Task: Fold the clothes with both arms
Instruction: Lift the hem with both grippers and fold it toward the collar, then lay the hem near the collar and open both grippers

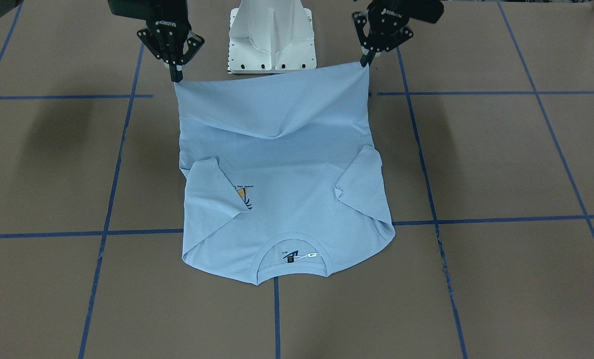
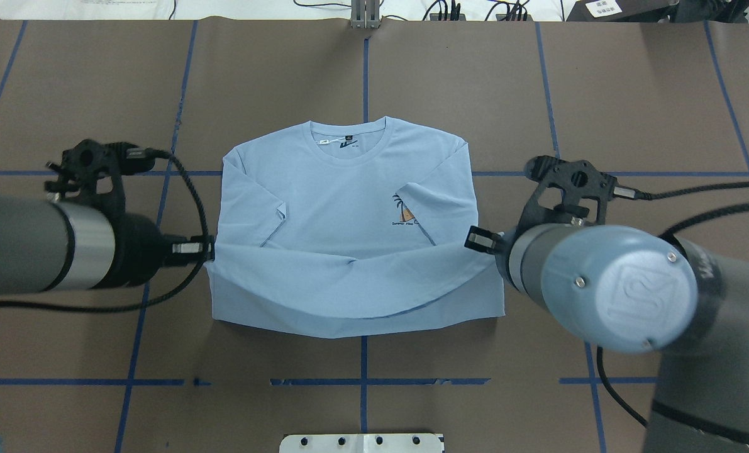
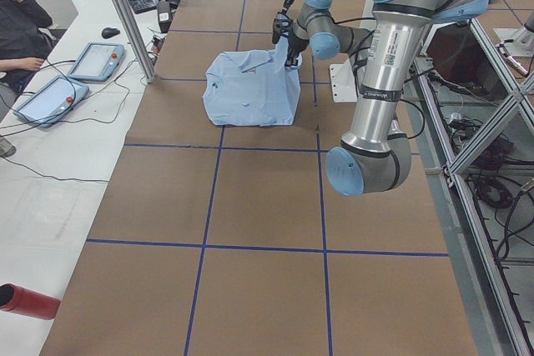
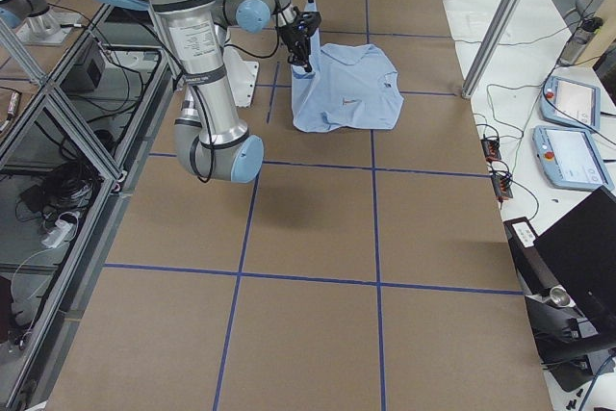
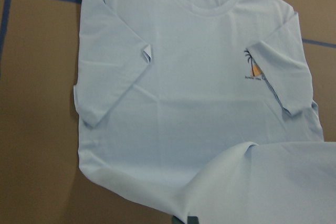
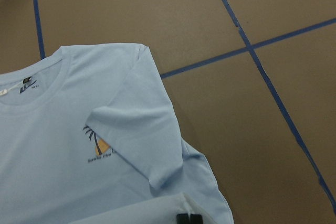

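Left fingers (image 1: pixel 365 60), right fingers (image 1: pixel 176 74): mine, clenched on T-shirt (image 1: pixel 277 199) hem corners. Risk: sagging middle drags, skewing my fold.

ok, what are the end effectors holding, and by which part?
The light blue short-sleeved T-shirt: left end effector and right end effector each pinch one bottom hem corner.

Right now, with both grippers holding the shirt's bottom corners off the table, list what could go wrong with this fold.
1. The T-shirt's lifted end sags in the middle between the left gripper and the right gripper. Laid down like that, it may crease.
2. Each gripper pinches only a corner tip, so one could slip and skew the fold.
3. The folded-in sleeves lie loose, and dragging the cloth may pull them open.
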Robot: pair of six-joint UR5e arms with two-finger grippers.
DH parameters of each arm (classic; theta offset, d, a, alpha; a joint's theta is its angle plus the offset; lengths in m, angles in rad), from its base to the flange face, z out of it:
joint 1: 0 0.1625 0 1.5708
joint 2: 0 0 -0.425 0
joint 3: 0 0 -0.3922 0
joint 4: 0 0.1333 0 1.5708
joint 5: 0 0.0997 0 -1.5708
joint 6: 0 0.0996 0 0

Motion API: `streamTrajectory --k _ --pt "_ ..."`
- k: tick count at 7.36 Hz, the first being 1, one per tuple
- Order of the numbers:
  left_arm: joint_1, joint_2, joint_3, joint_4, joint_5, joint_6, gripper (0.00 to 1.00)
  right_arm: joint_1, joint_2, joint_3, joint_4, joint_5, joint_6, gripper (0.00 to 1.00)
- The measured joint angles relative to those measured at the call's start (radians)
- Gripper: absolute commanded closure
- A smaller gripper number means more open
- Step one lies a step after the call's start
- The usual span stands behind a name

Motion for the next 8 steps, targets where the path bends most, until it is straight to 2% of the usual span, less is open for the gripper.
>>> streamTrajectory --k 3,6,8 --pt "-0.161 -0.129 0.278 -0.027 -0.007 0.166 1.0 0.159 0.064 -0.324 0.261 0.058 -0.097 1.0" --pt "-0.214 -0.198 0.597 -0.248 -0.002 0.212 1.0 0.215 0.177 -0.618 0.399 0.074 -0.148 1.0" --pt "-0.22 -0.244 0.744 -0.318 0.003 0.223 1.0 0.248 0.199 -0.738 0.487 0.104 -0.194 1.0"
